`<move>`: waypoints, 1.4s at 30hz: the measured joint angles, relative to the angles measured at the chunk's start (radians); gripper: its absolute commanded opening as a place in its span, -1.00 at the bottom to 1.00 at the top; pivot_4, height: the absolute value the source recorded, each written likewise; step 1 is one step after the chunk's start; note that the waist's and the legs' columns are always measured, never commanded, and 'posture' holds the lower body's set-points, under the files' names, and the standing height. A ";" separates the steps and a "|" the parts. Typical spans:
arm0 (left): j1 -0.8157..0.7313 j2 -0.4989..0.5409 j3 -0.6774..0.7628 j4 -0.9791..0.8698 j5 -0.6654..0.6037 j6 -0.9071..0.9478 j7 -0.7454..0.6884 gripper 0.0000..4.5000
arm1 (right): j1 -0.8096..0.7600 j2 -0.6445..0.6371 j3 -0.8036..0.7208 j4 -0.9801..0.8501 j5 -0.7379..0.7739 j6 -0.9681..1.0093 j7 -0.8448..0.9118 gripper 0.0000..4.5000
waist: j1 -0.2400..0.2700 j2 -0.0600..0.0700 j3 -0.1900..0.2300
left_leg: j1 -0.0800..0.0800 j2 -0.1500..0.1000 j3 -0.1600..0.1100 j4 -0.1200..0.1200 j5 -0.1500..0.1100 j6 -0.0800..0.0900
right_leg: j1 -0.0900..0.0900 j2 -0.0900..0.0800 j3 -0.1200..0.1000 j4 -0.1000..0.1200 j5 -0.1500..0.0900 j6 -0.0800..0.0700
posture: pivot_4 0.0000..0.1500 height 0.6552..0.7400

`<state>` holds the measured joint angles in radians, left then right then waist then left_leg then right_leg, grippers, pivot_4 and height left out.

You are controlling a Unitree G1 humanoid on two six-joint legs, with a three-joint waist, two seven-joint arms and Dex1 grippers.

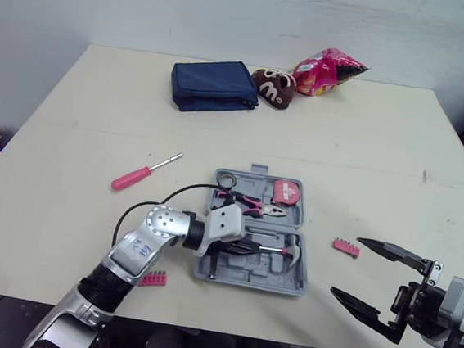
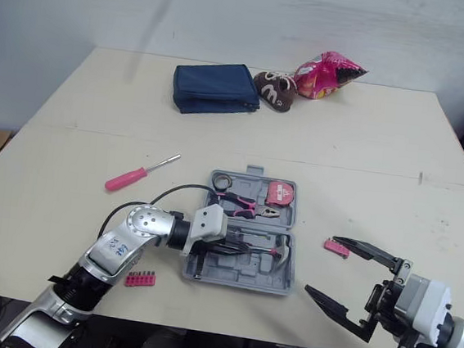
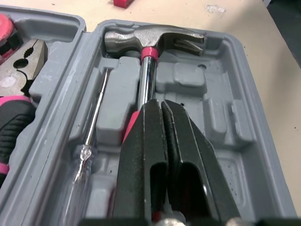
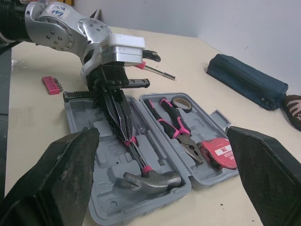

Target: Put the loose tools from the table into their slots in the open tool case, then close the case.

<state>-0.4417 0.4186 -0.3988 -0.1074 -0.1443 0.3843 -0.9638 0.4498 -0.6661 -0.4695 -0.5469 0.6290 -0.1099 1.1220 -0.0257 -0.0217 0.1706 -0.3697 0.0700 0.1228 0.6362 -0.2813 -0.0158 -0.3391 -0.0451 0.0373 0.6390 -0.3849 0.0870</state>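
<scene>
Left gripper is down inside the open tool case, in its near half; fingers pressed together, lying on top of the hammer handle rather than around it. The hammer's long axis runs in line with those fingers; its steel head is just past the fingertips, at the case end toward the right gripper, set crosswise to the shaft. A thin clear-handled screwdriver lies in the slot just beside the left gripper, parallel to the hammer.

In the far half, beyond the left gripper: pliers with jaws toward the tape measure; a small ring sits in the corner.

Loose on the tabletop: a pink screwdriver, well apart from the left gripper, long axis diagonal, metal tip pointing toward the case; one pink bit strip behind the left gripper by its arm; a second bit strip between the case and the right gripper, just beside its far fingertip.

Right gripper is spread wide, holding nothing, beside the case's hammer-head end.
</scene>
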 measured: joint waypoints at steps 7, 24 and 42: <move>-0.021 -0.015 -0.007 0.002 0.029 0.033 0.034 -0.98 | -0.005 0.000 0.000 0.003 -0.001 0.000 0.006 1.00 | 0.000 0.000 0.000 | 0.000 0.000 0.000 0.000 0.000 0.000 | 0.000 0.000 0.000 0.000 0.000 0.000 | 1.00 1.00; -0.094 0.028 -0.120 -0.033 0.084 0.142 0.028 -0.98 | 0.002 0.004 0.000 -0.001 -0.005 0.000 -0.022 1.00 | 0.000 -0.002 -0.012 | 0.005 0.000 -0.001 -0.004 -0.004 0.004 | 0.012 -0.001 -0.001 -0.005 0.000 -0.001 | 1.00 1.00; -0.153 0.004 -0.192 0.059 0.131 0.157 -0.020 -0.98 | 0.003 0.012 0.002 -0.025 -0.013 0.001 -0.065 1.00 | 0.000 -0.002 -0.042 | 0.027 0.004 -0.003 -0.010 -0.016 0.005 | 0.038 -0.004 -0.005 -0.018 -0.014 -0.026 | 1.00 1.00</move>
<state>-0.5947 0.4225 -0.5911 -0.0486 -0.0129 0.5415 -0.9840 0.4530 -0.6537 -0.4670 -0.5714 0.6162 -0.1086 1.0573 -0.0257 -0.0234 0.1281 -0.3425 0.0738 0.1203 0.6262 -0.2973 -0.0112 -0.3006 -0.0488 0.0324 0.6206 -0.3989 0.0608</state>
